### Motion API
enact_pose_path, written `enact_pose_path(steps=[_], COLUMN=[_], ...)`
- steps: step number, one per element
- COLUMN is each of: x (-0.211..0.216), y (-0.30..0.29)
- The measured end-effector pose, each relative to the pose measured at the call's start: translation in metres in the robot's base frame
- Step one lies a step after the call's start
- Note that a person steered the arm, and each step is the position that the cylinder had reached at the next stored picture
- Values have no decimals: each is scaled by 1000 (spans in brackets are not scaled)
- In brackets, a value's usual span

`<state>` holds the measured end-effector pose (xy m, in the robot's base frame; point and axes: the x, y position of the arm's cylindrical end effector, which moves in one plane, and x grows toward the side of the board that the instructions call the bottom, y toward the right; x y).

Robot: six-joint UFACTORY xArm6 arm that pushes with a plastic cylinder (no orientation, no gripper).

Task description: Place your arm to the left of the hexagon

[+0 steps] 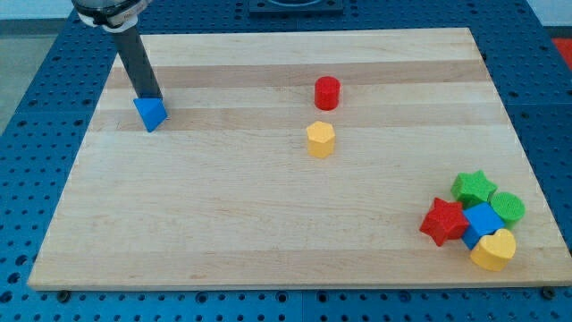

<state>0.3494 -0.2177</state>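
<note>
- My tip (150, 97), the lower end of the straight dark rod, is sitting at the far left of the pale wooden board (223, 233), touching or almost touching the far side of the small blue triangular plastic block (151, 113). It is a bare rod, gripping nothing.
- The yellow hexagonal plastic block (320, 139) I am aiming for is standing near the board's middle, well apart to the right of my tip, with the red cylindrical plastic block (327, 92) just beyond it on the far side.
- I am judging the approach as a long slide rightward and slightly nearer, ending just beside the hexagon's left face.
- To do it cleanly, I am planning to pull away from the blue block first, so I am not dragging it along.
- I am planning to stop short of contact, since a nudge would shift the hexagon.
- The cluster at the near right, green star (473, 187), green cylinder (508, 207), red star (443, 221), blue cube (483, 220), yellow heart (494, 249), is lying clear of that path.
</note>
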Motion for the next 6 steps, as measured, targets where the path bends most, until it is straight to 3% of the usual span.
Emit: enact_pose_path(steps=[2,3,4,5,6], x=[-4,-1,-1,40,52], y=[10,64,76,76,76])
